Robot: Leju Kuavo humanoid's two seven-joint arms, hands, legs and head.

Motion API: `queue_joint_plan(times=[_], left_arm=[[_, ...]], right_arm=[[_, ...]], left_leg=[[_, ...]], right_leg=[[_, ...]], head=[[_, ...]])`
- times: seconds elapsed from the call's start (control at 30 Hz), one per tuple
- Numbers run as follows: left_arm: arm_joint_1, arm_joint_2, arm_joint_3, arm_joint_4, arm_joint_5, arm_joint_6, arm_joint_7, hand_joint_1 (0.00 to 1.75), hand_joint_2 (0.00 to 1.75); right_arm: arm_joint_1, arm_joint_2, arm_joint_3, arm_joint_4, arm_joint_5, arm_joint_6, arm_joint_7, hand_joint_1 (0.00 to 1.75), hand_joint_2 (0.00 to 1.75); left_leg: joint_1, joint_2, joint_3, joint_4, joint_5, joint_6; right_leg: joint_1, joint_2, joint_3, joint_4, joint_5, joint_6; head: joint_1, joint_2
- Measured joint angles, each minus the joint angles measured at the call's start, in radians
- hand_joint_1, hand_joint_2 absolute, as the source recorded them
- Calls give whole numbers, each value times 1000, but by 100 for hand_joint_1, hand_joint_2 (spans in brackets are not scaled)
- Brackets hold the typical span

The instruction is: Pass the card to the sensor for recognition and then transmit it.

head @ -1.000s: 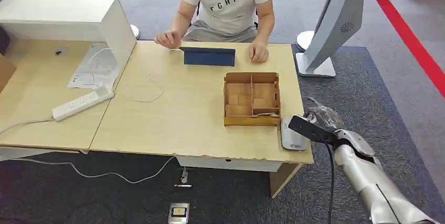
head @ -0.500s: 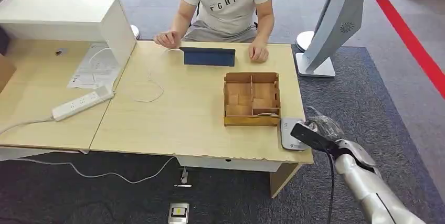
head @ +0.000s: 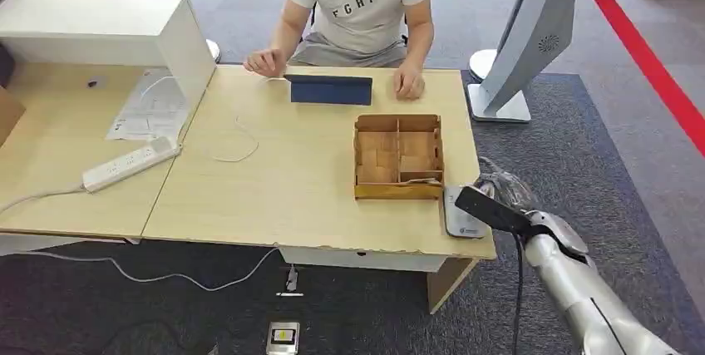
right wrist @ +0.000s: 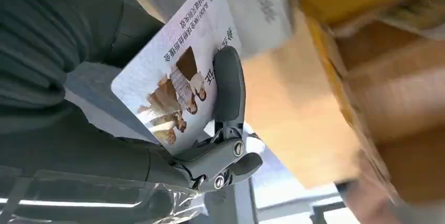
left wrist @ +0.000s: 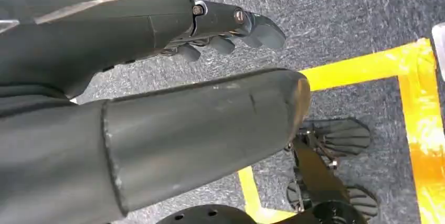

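Table: you see a light wooden table (head: 283, 189) with the robot at the near side and a person (head: 359, 6) seated at the far side, both of that person's hands resting on the far edge.
White cabinet: a white box-shaped unit (head: 108, 31) stands on the left part of the desk, with a sheet of paper (head: 150, 106) and a power strip (head: 131, 164) lying near it.
Right arm: your silver right arm (head: 582, 297) comes in from the lower right and reaches towards the table's near right corner.
Wooden box: an open wooden box (head: 398, 156) with compartments sits right of the table's centre, just beyond the sensor.
Tablet: a dark blue tablet (head: 331, 89) stands propped up between the person's hands.
Sensor: the small white sensor (head: 462, 215) lies flat on the near right corner of the table, just beside the box.
Right hand: your right hand (right wrist: 157, 145) holds the card, a dark finger (right wrist: 229, 85) pressed across its printed face with the thumb behind it.
Card: the card (right wrist: 176, 72) has a white face with a photo of people and printed text; in the head view it shows as a dark flat strip (head: 490, 210) held level, its tip over the sensor's left part. You cannot tell whether they touch.
Left hand: your left hand (left wrist: 199, 77) hangs over grey carpet with yellow tape (left wrist: 414, 103), fingers loosely apart and holding nothing.
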Motion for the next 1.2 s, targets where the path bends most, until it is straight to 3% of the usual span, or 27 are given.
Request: queue_joint_plan(times=[0.07, 0.3, 0.6, 0.93, 1.2], left_arm=[[0, -8, 0, 0, 3, -2, -5, 0, 0], [-2, -22, 0, 0, 2, -3, -5, 0, 0], [-16, -34, 0, -1, -31, 0, 6, 0, 0], [-39, -42, 0, -1, -53, -19, -11, 0, 0], [-44, -47, 0, -1, -82, -32, 6, 0, 0]], right_arm=[[-34, 11, -5, -42, -64, 12, -26, 175, 175], [-149, 61, -3, -188, -186, 85, -1, 175, 175], [-342, 151, 32, -196, -99, 40, -16, 175, 175], [-414, 248, 104, -80, 10, 44, 102, 175, 175], [-416, 263, 140, -10, 82, 50, 217, 175, 175]], left_leg=[[0, 0, 0, 0, 0, 0], [1, 0, 0, 0, 1, -1], [1, 0, 0, 0, 1, -1], [1, 0, 0, 0, 1, -1], [1, 0, 0, 0, 1, -1]], right_leg=[[0, 0, 0, 1, 0, 0], [0, 0, -1, 1, 0, 0], [1, 0, -1, 1, 0, 0], [1, 0, -1, 1, 0, 0], [1, 0, -1, 0, 0, 0]], head=[[0, 0], [0, 0], [0, 0], [0, 0], [0, 0]])
